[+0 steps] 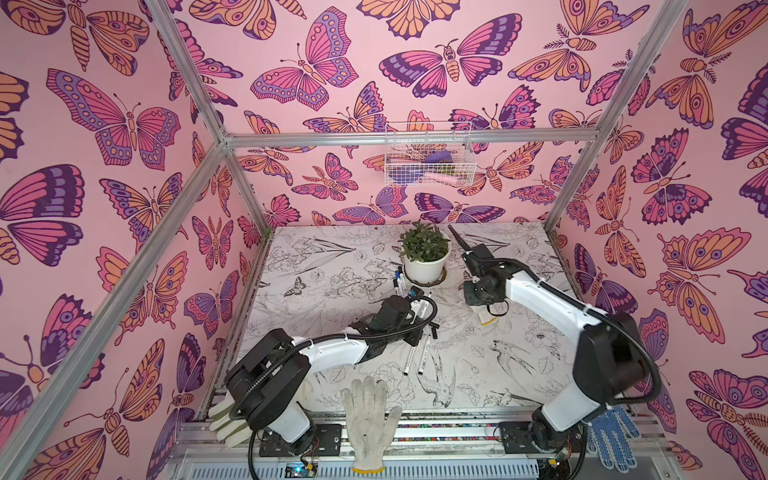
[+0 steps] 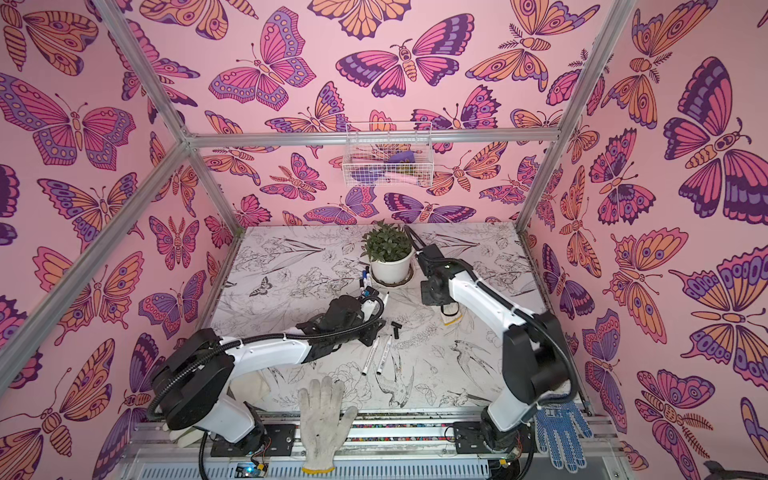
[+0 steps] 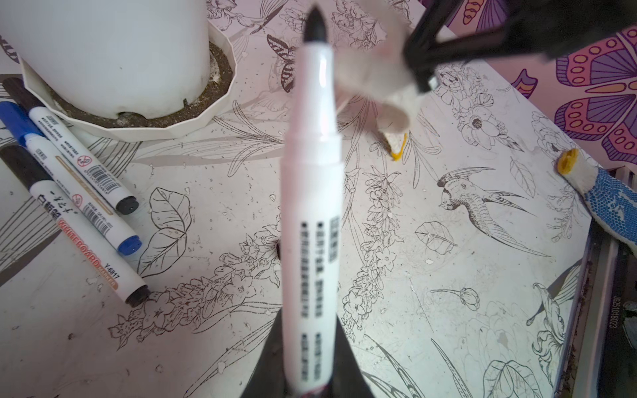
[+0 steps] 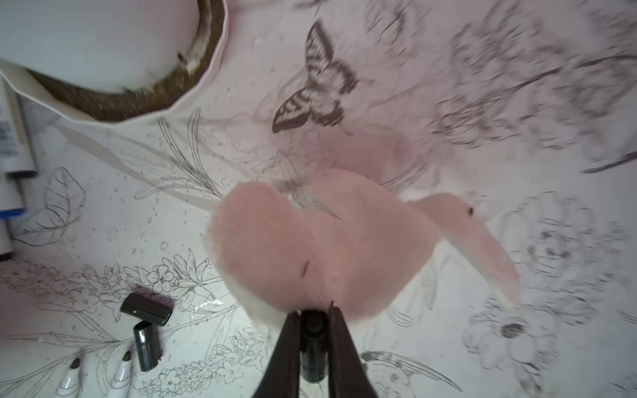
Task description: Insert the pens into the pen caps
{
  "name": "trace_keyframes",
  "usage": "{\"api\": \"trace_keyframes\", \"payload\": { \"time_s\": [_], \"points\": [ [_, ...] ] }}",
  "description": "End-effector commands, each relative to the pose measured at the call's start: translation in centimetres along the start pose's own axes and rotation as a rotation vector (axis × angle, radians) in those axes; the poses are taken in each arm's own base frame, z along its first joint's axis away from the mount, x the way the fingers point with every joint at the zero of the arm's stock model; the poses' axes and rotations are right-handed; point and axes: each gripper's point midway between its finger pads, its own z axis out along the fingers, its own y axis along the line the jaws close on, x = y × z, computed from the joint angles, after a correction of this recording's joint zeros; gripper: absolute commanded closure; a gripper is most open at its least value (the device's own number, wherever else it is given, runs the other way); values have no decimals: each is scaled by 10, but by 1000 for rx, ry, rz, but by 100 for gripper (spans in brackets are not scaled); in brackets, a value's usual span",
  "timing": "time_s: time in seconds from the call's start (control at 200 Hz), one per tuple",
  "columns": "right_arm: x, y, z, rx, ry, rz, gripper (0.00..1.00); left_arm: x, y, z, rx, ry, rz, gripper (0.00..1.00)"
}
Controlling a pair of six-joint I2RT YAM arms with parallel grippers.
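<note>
left jaws are clamped tight on an uncapped pen (image 3: 312,206), black tip poking straight out ahead of them. right jaws are pinched shut on a black cap (image 4: 313,348) sat right between them. two loose caps (image 4: 146,308) and two open pens (image 4: 121,376) lie on the bench (image 4: 103,224) off to the side of the right jaws.

Plenty of room on the right front of the table (image 1: 511,374), bare surface there, and the back left corner is bare too. Back middle, the pot (image 1: 426,266) stands in the way, with three capped pens (image 1: 398,279) just beside it. Centre is tight: two caps (image 1: 433,329) and two bare pens (image 1: 415,357) lie beside the left arm (image 1: 332,353), which bars the left front. A glove (image 1: 488,318) lies right of centre under the right arm (image 1: 552,303), and a front glove (image 1: 368,409) drapes the near edge.
</note>
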Motion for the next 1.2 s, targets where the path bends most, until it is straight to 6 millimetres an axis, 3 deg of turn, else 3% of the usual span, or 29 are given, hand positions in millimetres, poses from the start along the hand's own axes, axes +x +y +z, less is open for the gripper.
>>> {"api": "trace_keyframes", "payload": {
  "time_s": [0.0, 0.225, 0.666, 0.941, 1.071, 1.197],
  "points": [
    [16, 30, 20, -146, 92, -28, 100, -10, -5, 0, 16, -26, 1, 100],
    [26, 40, 59, -147, 159, -23, 100, -10, -6, 1, 23, -24, 3, 100],
    [45, 25, 51, -93, 189, -20, 74, -10, -4, 0, 11, -26, 1, 100],
    [57, 27, 53, -64, 226, -60, 73, -11, -3, -3, 5, -34, 7, 100],
    [55, 33, 47, -83, 217, -57, 88, -10, -4, -3, 7, -31, 5, 100],
    [41, 39, 27, -122, 191, -56, 89, -9, -5, -1, 15, -25, 10, 100]
  ]
}}
